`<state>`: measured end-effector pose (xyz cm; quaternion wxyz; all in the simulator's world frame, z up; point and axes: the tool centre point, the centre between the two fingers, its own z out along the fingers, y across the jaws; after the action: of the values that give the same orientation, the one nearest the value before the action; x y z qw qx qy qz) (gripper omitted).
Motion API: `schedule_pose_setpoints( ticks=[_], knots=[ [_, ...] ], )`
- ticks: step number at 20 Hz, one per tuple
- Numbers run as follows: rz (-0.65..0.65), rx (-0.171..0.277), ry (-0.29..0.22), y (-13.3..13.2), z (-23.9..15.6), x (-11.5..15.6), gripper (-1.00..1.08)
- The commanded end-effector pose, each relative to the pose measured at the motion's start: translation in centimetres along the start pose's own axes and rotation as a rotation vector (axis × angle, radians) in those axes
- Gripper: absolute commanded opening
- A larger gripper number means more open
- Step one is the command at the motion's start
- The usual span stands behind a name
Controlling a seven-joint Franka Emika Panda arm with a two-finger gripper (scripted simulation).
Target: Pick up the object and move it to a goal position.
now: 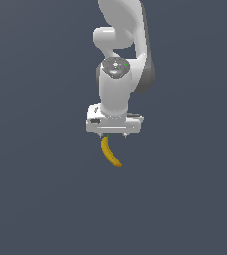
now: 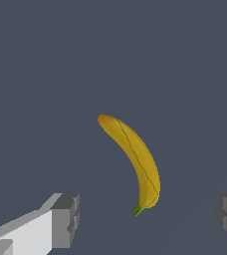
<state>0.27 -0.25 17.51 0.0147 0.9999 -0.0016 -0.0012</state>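
Observation:
The object, a small curved yellow banana point(image 1: 110, 153), lies on the flat dark grey surface, just below the white hand of my arm in the exterior view. In the wrist view the banana point(image 2: 135, 159) shows whole, with its green stem tip toward the camera and its orange end away. My gripper point(image 2: 146, 219) is open. One grey fingertip point(image 2: 65, 219) stands on one side of the stem end and the other on the opposite side, both well apart from the fruit. In the exterior view the gripper point(image 1: 113, 135) is mostly hidden under the hand. The goal position is not marked in either view.
The dark grey surface point(image 1: 41, 199) fills both views, and nothing else shows on it. The white arm point(image 1: 120, 50) rises behind the hand at the top of the exterior view.

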Motion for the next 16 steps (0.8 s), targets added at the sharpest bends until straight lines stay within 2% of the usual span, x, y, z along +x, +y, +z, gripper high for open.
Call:
schedule_pose_setpoints(
  ticks=[1,16],
  knots=[
    [0.0,0.0,0.0,0.0,0.0,0.0,1.0],
    [0.004,0.013,0.018,1.3,-0.9,0.4,1.0]
  ],
)
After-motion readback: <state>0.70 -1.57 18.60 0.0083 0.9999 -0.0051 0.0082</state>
